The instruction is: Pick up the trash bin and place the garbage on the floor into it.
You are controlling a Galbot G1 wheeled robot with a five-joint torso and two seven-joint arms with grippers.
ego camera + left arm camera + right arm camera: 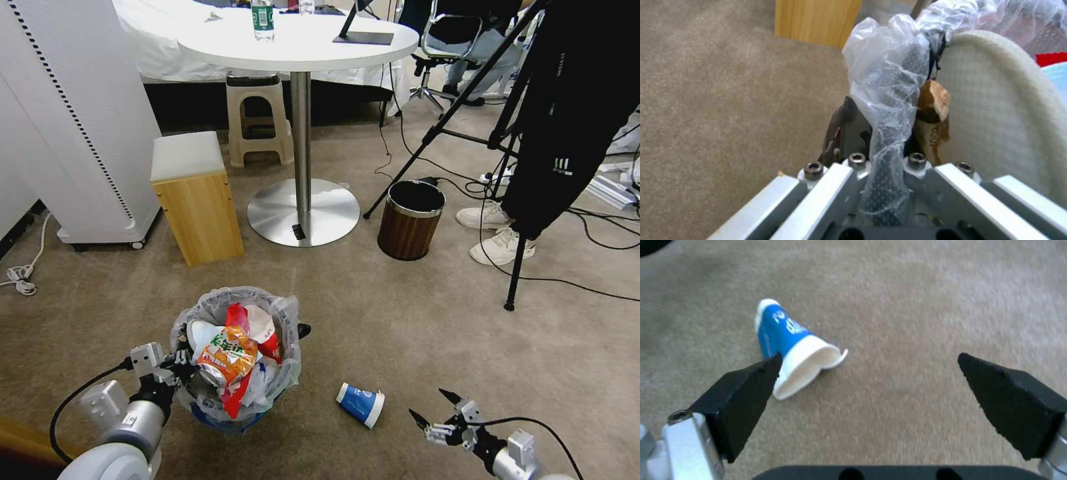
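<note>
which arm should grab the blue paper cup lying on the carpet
Probably the right. The right gripper is open and empty beside the paper cup, which lies just ahead of its fingers. The left gripper is shut on the trash bin rim.

Open carpet (pixel 413 347) is being left all around the paper cup (pixel 361 404); only the trash bin (pixel 235 353) is crowding its left side.

Carpet (pixel 413 333): matt, short rough pile. Trash bin (pixel 235 407): black wire mesh under crinkly clear plastic liner (pixel 889 83). Slipper (pixel 996 110): white waffle-textured cloth. Paper cup (pixel 361 404): smooth blue-white paper, crushed rim. Right gripper (pixel 869 380): matt black rough pads on bare metal. Second bin at 1 o'clock (pixel 411 220): glossy wood-grain, metal rim.
</note>
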